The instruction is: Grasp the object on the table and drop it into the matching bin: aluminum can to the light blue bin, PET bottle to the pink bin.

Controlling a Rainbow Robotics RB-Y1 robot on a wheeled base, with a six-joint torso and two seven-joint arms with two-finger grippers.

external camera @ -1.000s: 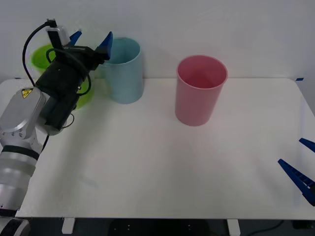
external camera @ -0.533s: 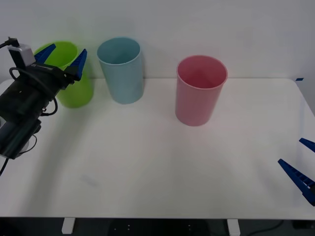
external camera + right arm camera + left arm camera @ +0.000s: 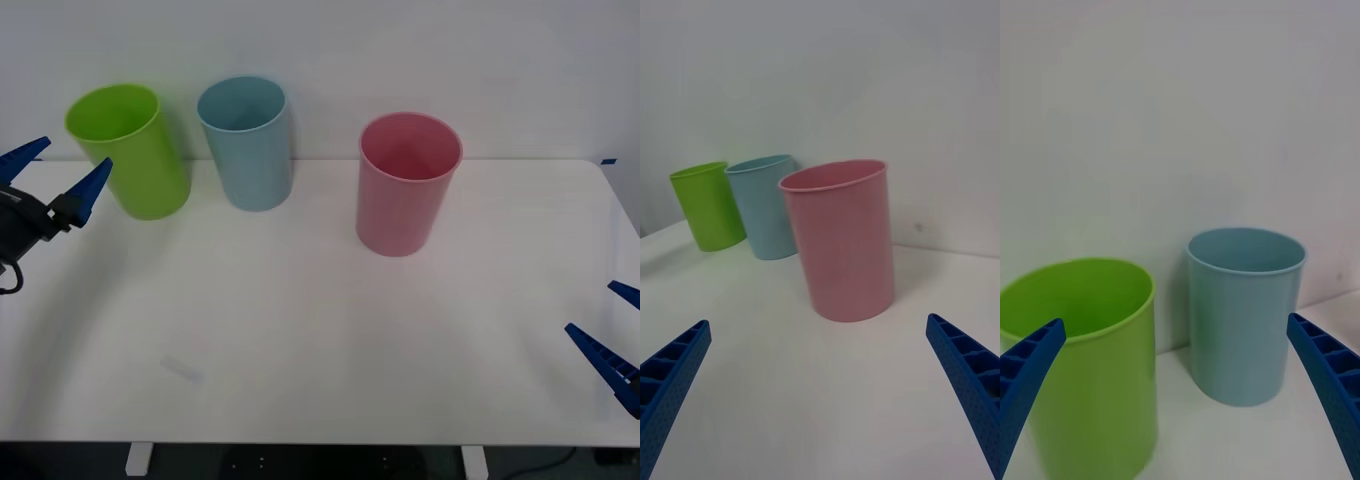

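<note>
The light blue bin [image 3: 247,150] [image 3: 767,210] [image 3: 1244,330] stands at the back of the white table [image 3: 300,330], left of centre. To its right is the pink bin [image 3: 405,200] [image 3: 842,240]. The aluminum can is out of view. My left gripper [image 3: 72,155] [image 3: 1176,319] hovers open and empty at the table's left edge, facing the bins. At the front right edge, my right gripper [image 3: 590,308] [image 3: 818,322] is also open, with nothing between its fingers.
A lime green bin [image 3: 135,160] [image 3: 707,206] [image 3: 1090,375] stands at the far left, close beside the light blue one. A white wall runs behind the table. Bare tabletop stretches in front of the bins.
My left arm has drawn back from above the light blue bin's rim, leftward and down to the table's left edge, fingers open throughout. The right arm has stayed put.
</note>
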